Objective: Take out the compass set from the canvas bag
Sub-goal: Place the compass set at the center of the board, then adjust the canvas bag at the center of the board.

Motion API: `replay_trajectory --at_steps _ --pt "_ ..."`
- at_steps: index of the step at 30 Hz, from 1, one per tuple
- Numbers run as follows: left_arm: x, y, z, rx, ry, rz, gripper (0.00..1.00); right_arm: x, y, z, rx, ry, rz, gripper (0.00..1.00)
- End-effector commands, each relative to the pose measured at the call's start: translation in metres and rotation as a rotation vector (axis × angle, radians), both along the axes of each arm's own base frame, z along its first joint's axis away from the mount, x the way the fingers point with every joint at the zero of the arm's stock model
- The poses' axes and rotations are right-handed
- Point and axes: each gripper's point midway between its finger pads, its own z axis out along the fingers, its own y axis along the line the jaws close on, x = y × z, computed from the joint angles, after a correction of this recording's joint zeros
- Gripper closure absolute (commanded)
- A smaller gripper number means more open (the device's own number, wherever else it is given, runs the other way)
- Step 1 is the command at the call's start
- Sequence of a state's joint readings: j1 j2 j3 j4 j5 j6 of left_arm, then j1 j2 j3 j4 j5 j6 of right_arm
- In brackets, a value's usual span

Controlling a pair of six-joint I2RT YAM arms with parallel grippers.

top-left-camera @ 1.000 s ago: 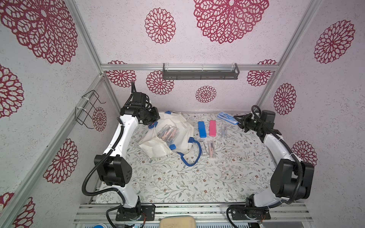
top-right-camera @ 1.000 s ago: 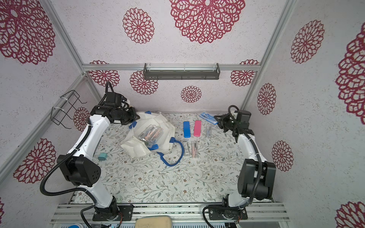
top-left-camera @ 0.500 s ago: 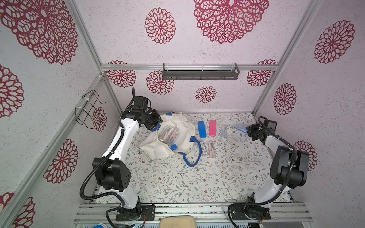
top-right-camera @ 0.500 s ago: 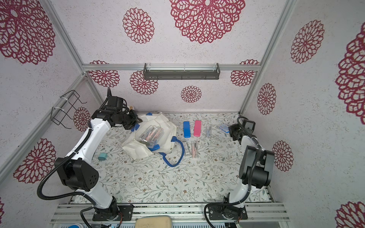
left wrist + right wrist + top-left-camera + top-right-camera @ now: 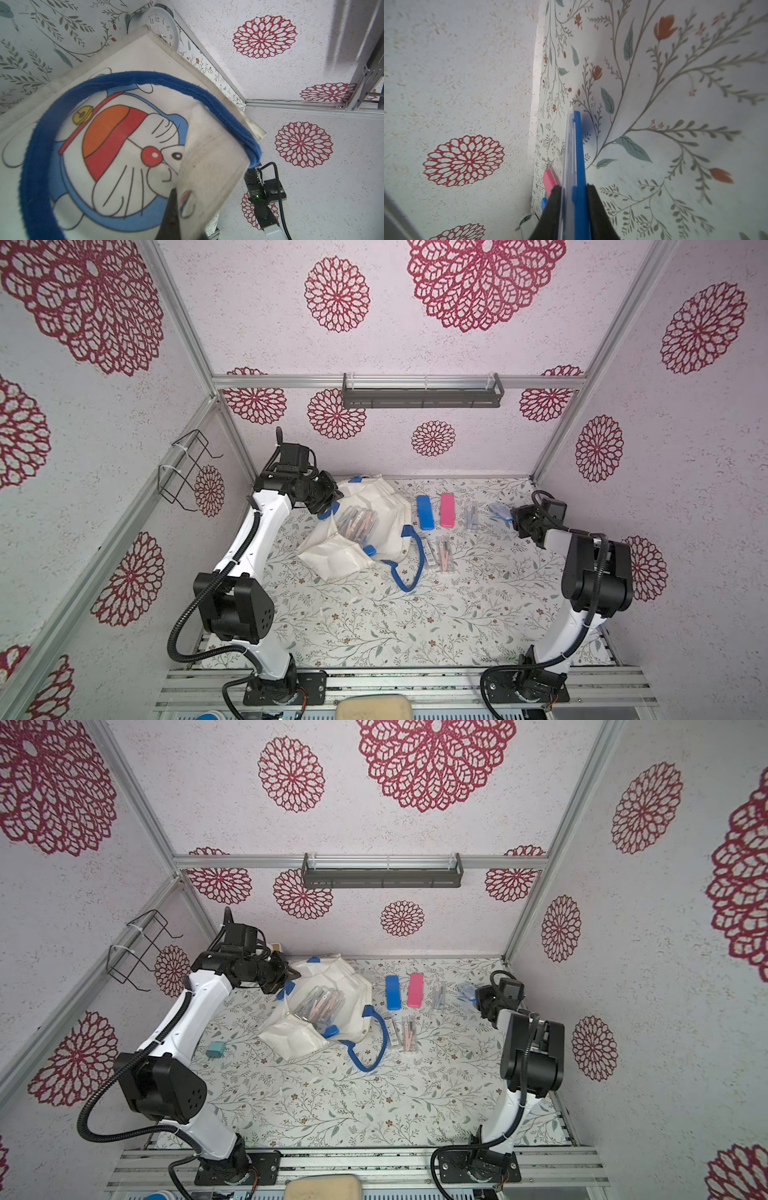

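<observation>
Right claw [image 5: 574, 189] is clamped on the slim blue-and-clear compass set [image 5: 576, 149], held just over the worktop [image 5: 415, 614]. Well apart across it, left claw [image 5: 330, 502] is pinched tight on the canvas bag [image 5: 332, 558] rim. Placing step, I judge: lower and release beside the clear case [image 5: 471, 514].

A robot-lab test cell: an aluminium-profile frame [image 5: 291, 382] carries panels papered with red medallions [image 5: 336, 294] – and below that frame, a floral tabletop [image 5: 415, 626] with a left arm [image 5: 253, 539] and a right arm [image 5: 594, 572] bolted on.
</observation>
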State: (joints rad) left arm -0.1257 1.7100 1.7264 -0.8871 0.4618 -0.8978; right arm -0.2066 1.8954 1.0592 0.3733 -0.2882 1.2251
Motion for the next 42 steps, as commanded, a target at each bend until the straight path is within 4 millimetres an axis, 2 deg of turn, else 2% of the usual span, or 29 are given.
replay_trajectory --at_steps 1,6,10,16,21,24,27,30,33,36,39,42 --pt "0.007 -0.009 0.025 -0.057 -0.074 -0.038 1.00 0.002 0.010 -0.010 0.035 -0.026 -0.037 0.83" --pt "0.004 -0.011 0.026 -0.055 -0.081 -0.063 1.00 -0.012 0.021 -0.031 0.066 0.019 -0.060 0.72" --pt "0.001 -0.012 0.027 -0.053 -0.089 -0.082 1.00 -0.027 0.023 -0.044 0.078 0.062 -0.074 0.58" --pt "0.000 -0.012 0.028 -0.042 -0.098 -0.100 1.00 -0.049 0.025 -0.048 0.057 0.112 -0.069 0.43" --pt "-0.002 -0.012 0.032 -0.018 -0.128 -0.132 1.00 -0.060 0.024 -0.026 -0.019 0.133 -0.037 0.40" --pt "-0.004 -0.013 0.032 0.001 -0.138 -0.161 1.00 -0.064 0.029 -0.002 -0.085 0.140 0.009 0.41" --pt "-0.006 -0.016 0.035 0.013 -0.159 -0.196 1.00 -0.064 0.046 0.029 -0.152 0.124 0.091 0.45" --pt "-0.008 -0.022 0.039 0.031 -0.194 -0.246 1.00 -0.061 0.090 0.069 -0.226 0.077 0.230 0.50" --pt "-0.010 -0.031 0.042 0.061 -0.224 -0.300 1.00 -0.063 0.162 0.108 -0.273 0.023 0.420 0.54" --pt "-0.010 -0.037 0.038 0.090 -0.225 -0.336 1.00 -0.078 0.242 0.136 -0.302 -0.032 0.605 0.61" --pt "-0.011 -0.040 0.032 0.136 -0.214 -0.350 1.00 -0.103 0.312 0.152 -0.316 -0.066 0.770 0.68" --pt "-0.011 -0.039 0.024 0.181 -0.203 -0.338 1.00 -0.128 0.365 0.156 -0.327 -0.087 0.904 0.71"
